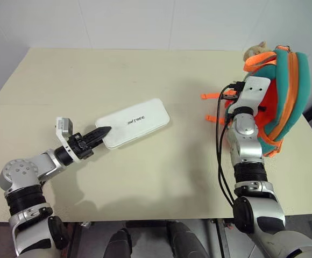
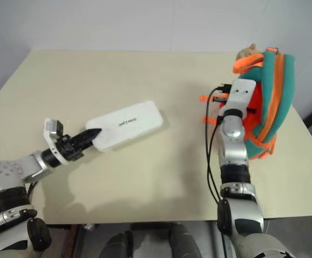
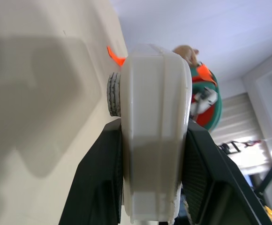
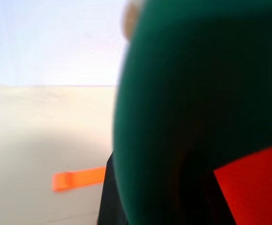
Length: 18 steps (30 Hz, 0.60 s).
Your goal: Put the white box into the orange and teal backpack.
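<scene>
The flat white plastic box with rounded corners (image 1: 133,122) is held just above mid-surface, its near end pinched between the left gripper's (image 1: 98,134) jaws, seemingly to carry it over. The padded teal-and-orange backpack (image 1: 290,86) stands at the right edge; the right gripper's (image 4: 173,197) jaws are nearly closed on the fabric, gripping it.

the white box (image 1: 133,123) is held just above mid-table (image 1: 145,177), left of the orange and teal backpack (image 1: 290,91) at the right edge.
</scene>
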Motion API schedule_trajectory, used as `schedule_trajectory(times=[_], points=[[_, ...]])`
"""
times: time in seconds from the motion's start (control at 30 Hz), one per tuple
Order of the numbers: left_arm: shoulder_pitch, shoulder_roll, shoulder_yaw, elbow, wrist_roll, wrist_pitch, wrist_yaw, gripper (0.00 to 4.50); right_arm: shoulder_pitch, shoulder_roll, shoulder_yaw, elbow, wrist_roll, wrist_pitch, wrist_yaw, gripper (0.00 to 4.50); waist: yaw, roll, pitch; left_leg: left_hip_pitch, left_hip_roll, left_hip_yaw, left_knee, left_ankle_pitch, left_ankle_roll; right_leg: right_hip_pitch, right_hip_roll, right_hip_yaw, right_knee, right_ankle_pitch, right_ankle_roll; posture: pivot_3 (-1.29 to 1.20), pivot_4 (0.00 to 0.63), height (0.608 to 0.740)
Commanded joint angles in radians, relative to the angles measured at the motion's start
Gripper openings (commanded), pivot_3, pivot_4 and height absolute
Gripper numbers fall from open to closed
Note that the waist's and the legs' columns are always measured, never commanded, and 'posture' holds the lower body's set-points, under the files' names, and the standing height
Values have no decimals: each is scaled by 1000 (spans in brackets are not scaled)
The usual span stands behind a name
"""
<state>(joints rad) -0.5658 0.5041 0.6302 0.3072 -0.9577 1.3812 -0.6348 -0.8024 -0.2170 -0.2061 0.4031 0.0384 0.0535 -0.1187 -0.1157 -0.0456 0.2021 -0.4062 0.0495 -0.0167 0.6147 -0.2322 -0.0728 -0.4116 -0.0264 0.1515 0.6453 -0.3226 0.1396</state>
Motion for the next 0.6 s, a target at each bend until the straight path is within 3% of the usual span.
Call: schedule_trajectory(times=[0.03,0.33,0.6], points=[[-41,49,17,49,-2,-42,-4,1299,24,14,52,-217,95,100,145,0,-4,0,0,0,0,0,0,0,0,0,0,0,0,0,0,0,150,740],[-117,128,-13,193,46,-130,-24,1299,86,-7,146,-611,300,448,362,0,-6,0,0,0,0,0,-1,0,0,-1,0,0,0,0,0,0,150,740],[-173,188,-48,296,87,-191,-71,1299,49,-50,141,-871,597,794,472,0,-3,0,0,-1,1,0,-3,0,0,-2,0,0,-1,-1,-1,0,150,740]])
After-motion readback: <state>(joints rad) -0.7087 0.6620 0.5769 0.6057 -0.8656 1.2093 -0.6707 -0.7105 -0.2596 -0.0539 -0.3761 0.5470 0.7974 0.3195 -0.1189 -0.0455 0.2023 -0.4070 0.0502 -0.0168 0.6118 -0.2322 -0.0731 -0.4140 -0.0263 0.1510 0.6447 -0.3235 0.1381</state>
